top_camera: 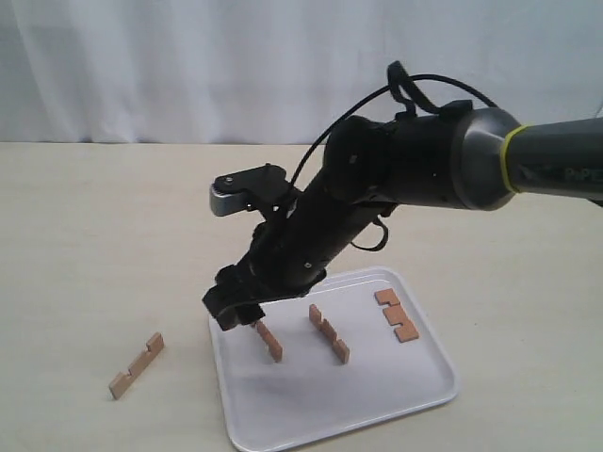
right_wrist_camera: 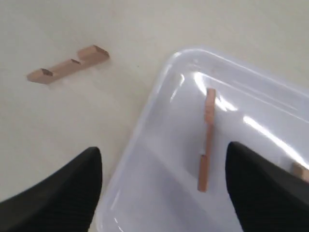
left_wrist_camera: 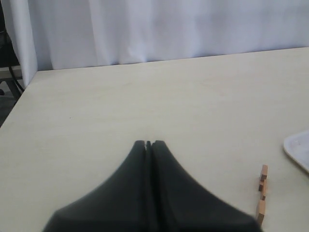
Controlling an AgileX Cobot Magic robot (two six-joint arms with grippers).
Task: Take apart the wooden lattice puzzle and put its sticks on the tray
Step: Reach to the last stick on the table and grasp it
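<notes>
No assembled lattice puzzle shows; only separate sticks are in view. Three notched sticks lie on the white tray (top_camera: 311, 410): one near its left side (top_camera: 268, 341), one in the middle (top_camera: 329, 334), one at the far right (top_camera: 396, 314). A fourth stick (top_camera: 136, 365) lies on the table left of the tray. My right gripper (top_camera: 236, 315) hangs open over the tray's left corner, holding nothing. In the right wrist view the gripper (right_wrist_camera: 164, 154) stands above the tray rim (right_wrist_camera: 145, 116), beside a stick (right_wrist_camera: 206, 145). My left gripper (left_wrist_camera: 148, 143) is shut and empty over bare table.
The light table top (top_camera: 85, 245) runs back to a white curtain (top_camera: 188, 66). The right arm's black body and cable stretch across the tray from the right. In the left wrist view the loose stick (left_wrist_camera: 262, 193) and a tray corner (left_wrist_camera: 299, 150) sit off to one side.
</notes>
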